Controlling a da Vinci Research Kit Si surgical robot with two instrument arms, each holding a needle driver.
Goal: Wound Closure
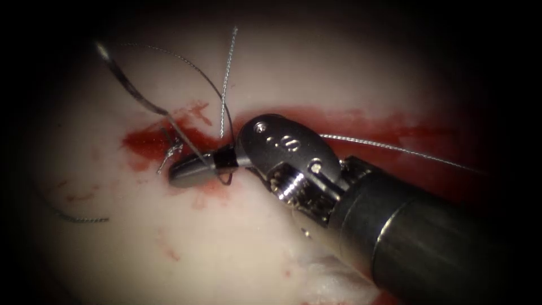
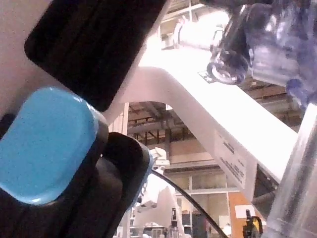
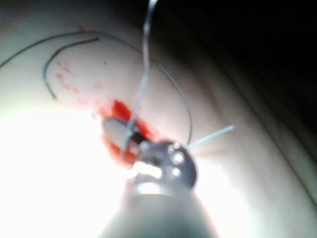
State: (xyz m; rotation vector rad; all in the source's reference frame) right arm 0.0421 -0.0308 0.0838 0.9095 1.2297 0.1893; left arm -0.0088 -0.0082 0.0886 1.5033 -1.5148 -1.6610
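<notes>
- You are working at a bench in a research lab, not an operating room.
- Beyond your left arm's white robot housing (image 2: 208, 109), an open hall shows, with beams (image 2: 148, 126), shelving (image 2: 208, 191) and other white machines (image 2: 158, 198).
- A black cable (image 2: 190, 198) hangs across that background.
- Under your right tool (image 1: 192, 169) lies a pale slab of tissue (image 1: 237, 248) smeared with red fluid (image 1: 147, 144).

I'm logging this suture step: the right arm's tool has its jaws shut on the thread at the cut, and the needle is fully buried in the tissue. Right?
One thing is wrong: the needle is not buried. In the endoscope view it sticks up above the tissue, toward the upper left. The right tool does hold the thread at the cut.
</notes>
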